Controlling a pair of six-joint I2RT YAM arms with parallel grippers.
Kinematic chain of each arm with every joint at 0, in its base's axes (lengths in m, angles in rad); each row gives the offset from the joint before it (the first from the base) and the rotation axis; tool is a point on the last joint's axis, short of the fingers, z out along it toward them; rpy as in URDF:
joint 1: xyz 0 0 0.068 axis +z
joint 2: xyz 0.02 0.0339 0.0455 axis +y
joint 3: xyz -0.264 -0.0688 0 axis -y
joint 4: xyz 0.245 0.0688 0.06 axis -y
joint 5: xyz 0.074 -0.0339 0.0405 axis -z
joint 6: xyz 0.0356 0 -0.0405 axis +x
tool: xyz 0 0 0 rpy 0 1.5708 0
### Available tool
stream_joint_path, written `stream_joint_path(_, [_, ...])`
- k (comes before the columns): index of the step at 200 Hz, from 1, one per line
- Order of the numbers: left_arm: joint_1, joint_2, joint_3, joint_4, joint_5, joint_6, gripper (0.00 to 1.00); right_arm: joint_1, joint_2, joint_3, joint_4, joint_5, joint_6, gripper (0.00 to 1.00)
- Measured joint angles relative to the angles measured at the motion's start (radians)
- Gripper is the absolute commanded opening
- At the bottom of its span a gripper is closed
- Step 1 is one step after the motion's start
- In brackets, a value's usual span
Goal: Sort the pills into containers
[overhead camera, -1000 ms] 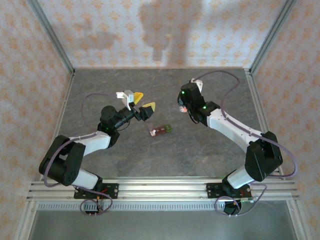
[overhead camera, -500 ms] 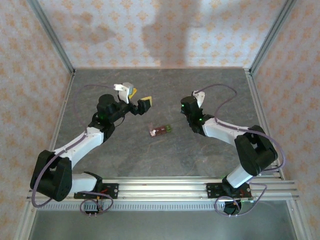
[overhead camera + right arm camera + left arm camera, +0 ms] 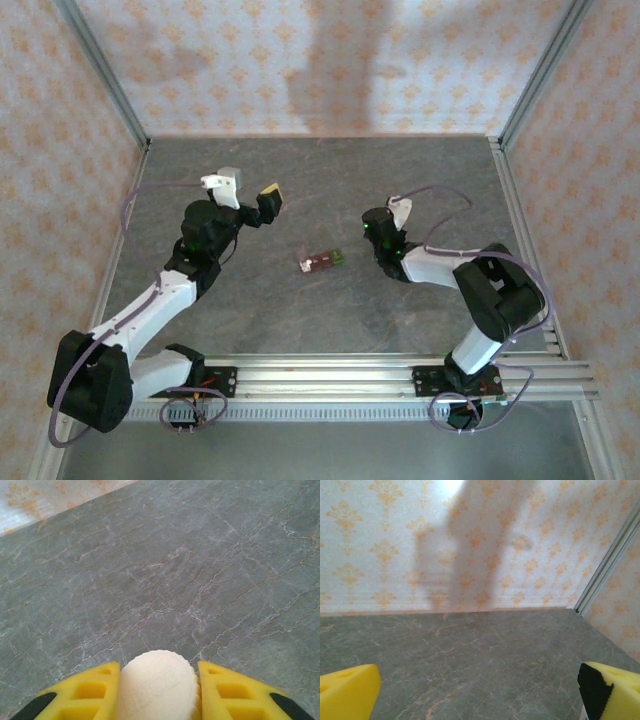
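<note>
A short reddish-brown strip of joined containers (image 3: 322, 261), green at its right end, lies flat and slightly slanted on the grey veined stone-look table (image 3: 300, 320), between the two arms and apart from both. The left gripper (image 3: 480, 695) hangs above the table with its yellow fingers (image 3: 347, 692) spread wide and nothing between them. The right gripper (image 3: 157, 692) pinches a white ribbed round cap (image 3: 156, 680) low over the table.

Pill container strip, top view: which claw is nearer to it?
Right. The right claw, shut on a white ribbed cap, sits just right of the containers. The left claw, open, is farther off, up and to the left of them.
</note>
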Motion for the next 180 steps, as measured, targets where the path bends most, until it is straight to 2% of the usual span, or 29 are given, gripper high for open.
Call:
stream_joint_path(23, [0.000, 0.000, -0.008, 0.000, -0.002, 0.001, 1.00, 0.000, 0.000, -0.006, -0.001, -0.002, 0.009, 0.63])
stream_joint_path(43, [0.000, 0.000, -0.013, -0.003, -0.013, 0.001, 1.00, 0.000, -0.014, -0.006, -0.034, -0.006, 0.012, 0.72])
stream_joint_path(78, [0.000, 0.000, -0.013, -0.007, -0.044, -0.011, 1.00, 0.000, -0.151, 0.006, -0.139, -0.040, 0.010, 0.74])
stream_joint_path(112, [0.000, 0.016, -0.011, -0.059, -0.097, -0.061, 1.00, 0.000, -0.277, 0.101, -0.259, -0.144, 0.011, 0.73])
stream_joint_path(158, [0.000, 0.072, -0.009, -0.123, -0.125, -0.117, 1.00, 0.042, -0.287, 0.203, -0.438, -0.327, 0.006, 0.73])
stream_joint_path(180, [0.000, 0.087, -0.006, -0.138, -0.125, -0.132, 1.00, 0.082, -0.235, 0.262, -0.519, -0.406, 0.002, 0.73])
